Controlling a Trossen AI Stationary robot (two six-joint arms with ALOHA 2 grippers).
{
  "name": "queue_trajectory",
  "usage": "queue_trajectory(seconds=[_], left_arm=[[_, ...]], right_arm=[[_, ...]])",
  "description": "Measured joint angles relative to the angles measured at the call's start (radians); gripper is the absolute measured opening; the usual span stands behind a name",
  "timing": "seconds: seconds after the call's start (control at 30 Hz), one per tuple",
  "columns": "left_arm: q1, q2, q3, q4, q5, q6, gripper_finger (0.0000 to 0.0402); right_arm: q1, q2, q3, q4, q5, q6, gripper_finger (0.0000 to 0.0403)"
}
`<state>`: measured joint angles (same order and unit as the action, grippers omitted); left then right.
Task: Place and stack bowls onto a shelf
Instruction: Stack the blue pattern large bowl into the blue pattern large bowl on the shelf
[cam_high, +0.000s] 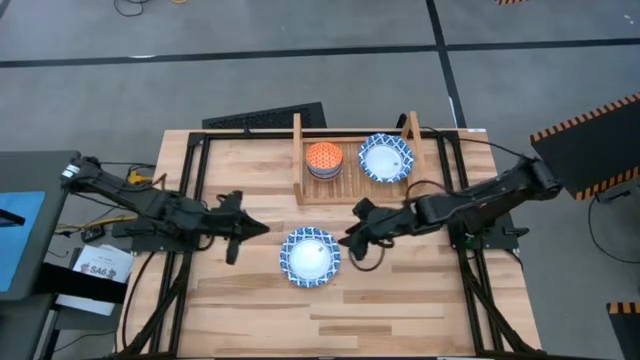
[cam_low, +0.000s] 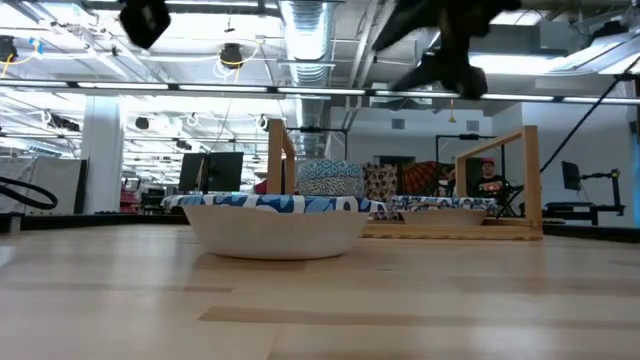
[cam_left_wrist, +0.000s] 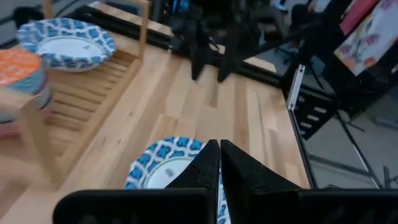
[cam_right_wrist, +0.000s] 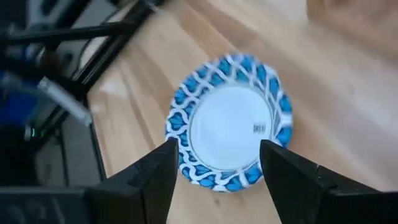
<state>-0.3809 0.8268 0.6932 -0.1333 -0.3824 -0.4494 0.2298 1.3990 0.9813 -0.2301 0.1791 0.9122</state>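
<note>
A wide white bowl with a blue patterned rim (cam_high: 310, 256) rests on its base on the table, near the middle. My right gripper (cam_high: 352, 240) hovers open just right of it and above it; in the right wrist view the bowl (cam_right_wrist: 230, 130) shows beyond the spread fingers of the gripper (cam_right_wrist: 217, 155). My left gripper (cam_high: 255, 228) is shut, raised left of the bowl. The wooden shelf (cam_high: 352, 188) at the far side holds an orange bowl (cam_high: 323, 156) stacked on other bowls and a white blue-rimmed bowl (cam_high: 386, 158).
A black metal frame (cam_high: 190, 170) runs along the table's left, right and far sides. The shelf's upright side boards (cam_high: 297, 150) stand on either side of the bowls in it. Bare wood lies toward the near edge (cam_high: 330, 325).
</note>
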Motion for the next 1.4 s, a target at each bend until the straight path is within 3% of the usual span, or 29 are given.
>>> queue_trajectory(seconds=[0.17,0.43,1.03,1.4], left_arm=[[-0.006,-0.095,-0.075,0.042,-0.023,0.003,0.0],[-0.006,-0.136,-0.109,0.05,-0.022,0.015,0.0],[-0.006,-0.133,-0.108,0.009,-0.02,0.011,0.0],[-0.006,-0.133,-0.108,0.009,-0.027,0.01,0.0]], right_arm=[[0.007,0.109,0.0,-0.019,-0.052,0.249,0.0246],[0.01,0.222,0.014,-0.03,-0.098,0.431,0.0244],[-0.002,0.488,0.198,-0.113,-0.072,0.469,0.0244],[-0.01,0.524,0.2,-0.08,-0.076,0.471,0.0239]])
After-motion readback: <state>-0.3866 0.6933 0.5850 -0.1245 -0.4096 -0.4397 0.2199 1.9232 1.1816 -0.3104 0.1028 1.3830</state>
